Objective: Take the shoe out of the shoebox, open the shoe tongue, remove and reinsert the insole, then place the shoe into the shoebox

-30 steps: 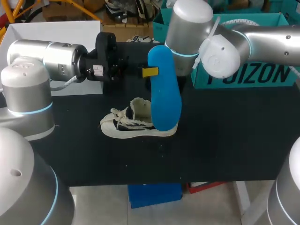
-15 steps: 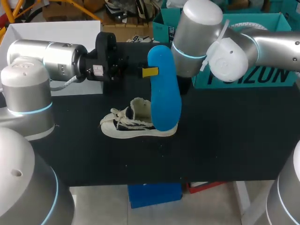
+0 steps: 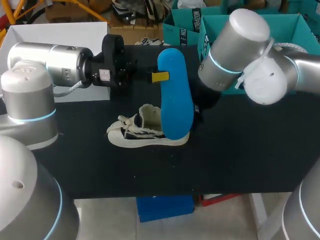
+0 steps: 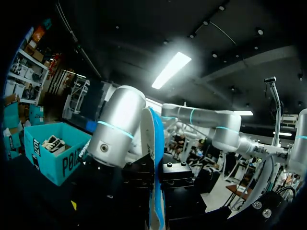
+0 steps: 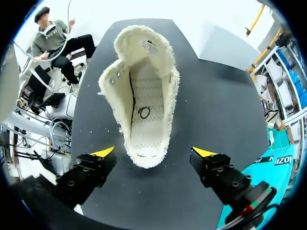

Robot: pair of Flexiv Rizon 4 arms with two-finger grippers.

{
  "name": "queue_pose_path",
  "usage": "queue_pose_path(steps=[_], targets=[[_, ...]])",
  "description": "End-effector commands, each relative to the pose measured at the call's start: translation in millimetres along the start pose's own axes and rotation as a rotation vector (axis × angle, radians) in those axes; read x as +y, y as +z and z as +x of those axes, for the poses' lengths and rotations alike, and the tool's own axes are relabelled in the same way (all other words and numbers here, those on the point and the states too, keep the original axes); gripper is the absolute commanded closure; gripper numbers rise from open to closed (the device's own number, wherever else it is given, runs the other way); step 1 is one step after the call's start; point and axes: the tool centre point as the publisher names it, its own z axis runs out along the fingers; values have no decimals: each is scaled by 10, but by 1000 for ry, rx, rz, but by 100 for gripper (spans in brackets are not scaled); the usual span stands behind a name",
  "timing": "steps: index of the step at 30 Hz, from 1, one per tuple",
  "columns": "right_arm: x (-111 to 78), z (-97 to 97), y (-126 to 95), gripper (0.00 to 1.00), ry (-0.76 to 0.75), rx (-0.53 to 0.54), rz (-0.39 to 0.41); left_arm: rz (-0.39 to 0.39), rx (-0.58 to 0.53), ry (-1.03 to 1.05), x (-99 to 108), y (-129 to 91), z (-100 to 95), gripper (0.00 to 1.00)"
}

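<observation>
Head view: the left gripper (image 3: 159, 76) pinches a smooth blue insole (image 3: 176, 95), held upright; the pale canvas shoe (image 3: 145, 132) rests below those jaws on the black table (image 3: 240, 160)

Left wrist view: the insole's thin edge stands clamped between its black fingers

Right wrist view: the right gripper (image 5: 153, 153) is spread wide, with the shoe's fuzzy cream opening just ahead between its yellow tips, untouched

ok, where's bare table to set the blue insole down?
Bare black table: the front strip between the cream canvas shoe and the near edge, and the right front corner. Crowded at the shoe's heel: upright blue insole in the left gripper, open right gripper close by.
</observation>
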Motion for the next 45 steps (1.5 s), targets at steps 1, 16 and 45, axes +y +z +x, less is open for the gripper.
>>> queue_pose_path(steps=[1,16,45], targets=[[-149,83,39,0,14,-32,-180,2,-5,2,14,18,2,100],[-338,90,151,0,15,-85,-407,2,-5,2,14,18,2,100],[-399,13,273,0,7,-88,-492,2,-5,2,14,18,2,100]])
